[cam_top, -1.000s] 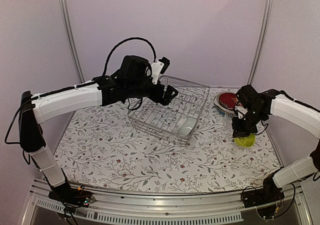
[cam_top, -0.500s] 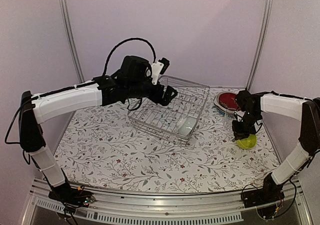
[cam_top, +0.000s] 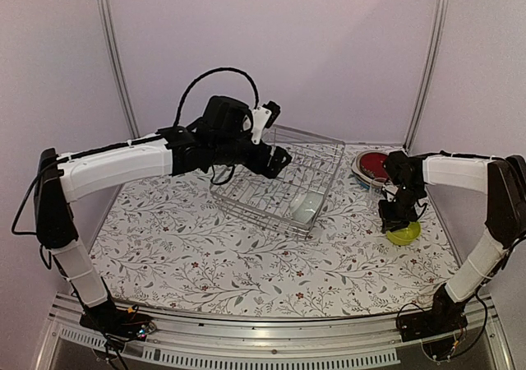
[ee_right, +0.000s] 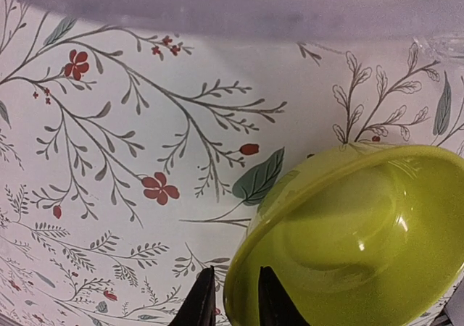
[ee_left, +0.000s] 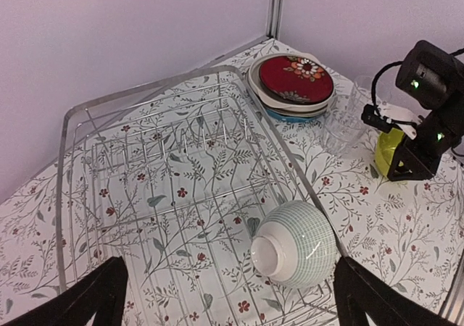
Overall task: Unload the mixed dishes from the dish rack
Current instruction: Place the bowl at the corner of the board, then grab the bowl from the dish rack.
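The dish rack point(cam_top: 329, 145) point(ee_left: 145, 94) stands mid-table and holds one pale green-lined bowl point(cam_top: 306, 208) point(ee_left: 297, 243), tipped on its side in the near right corner. My left gripper point(cam_top: 279, 158) point(ee_left: 230, 264) hovers above the rack, open wide and empty. On the table at the right sits the yellow-green bowl point(cam_top: 403, 233) point(ee_right: 355, 239). My right gripper point(cam_top: 394, 220) point(ee_right: 236, 272) straddles its rim, one finger inside and one outside. The jaws stand slightly apart, and a sliver of table shows between the outer finger and the rim.
A stack of plates with a dark red one on top point(cam_top: 374, 164) point(ee_left: 296, 80) lies at the back right corner. A clear glass point(ee_left: 348, 119) stands between the plates and the yellow-green bowl. Walls close in behind and to the right.
The right gripper has settled lower by the yellow-green bowl and its fingers have parted a little from the rim. The left arm has barely shifted above the rack.
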Robot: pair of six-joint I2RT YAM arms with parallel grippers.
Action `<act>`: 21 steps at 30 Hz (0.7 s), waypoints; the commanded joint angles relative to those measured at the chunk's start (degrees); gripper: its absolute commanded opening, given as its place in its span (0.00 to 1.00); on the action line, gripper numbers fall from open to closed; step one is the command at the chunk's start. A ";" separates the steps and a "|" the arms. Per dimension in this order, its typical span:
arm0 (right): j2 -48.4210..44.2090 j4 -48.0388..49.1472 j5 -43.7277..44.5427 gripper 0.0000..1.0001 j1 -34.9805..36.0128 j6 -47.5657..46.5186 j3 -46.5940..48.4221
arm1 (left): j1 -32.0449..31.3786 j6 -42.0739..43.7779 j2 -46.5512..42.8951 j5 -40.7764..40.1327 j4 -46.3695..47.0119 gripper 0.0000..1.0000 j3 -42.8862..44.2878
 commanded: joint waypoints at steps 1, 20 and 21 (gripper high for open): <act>-1.28 0.46 -0.26 0.22 -0.15 0.45 0.53 | 0.27 -0.25 0.90 -0.47 -0.96 1.00 1.22; -12.21 -3.16 -2.35 0.74 -0.15 -1.33 9.44 | -1.01 4.29 11.00 6.69 -12.50 1.00 9.39; -12.55 -3.20 -2.70 0.77 -0.15 -1.37 9.90 | -1.04 4.74 11.74 7.40 -13.40 1.00 10.10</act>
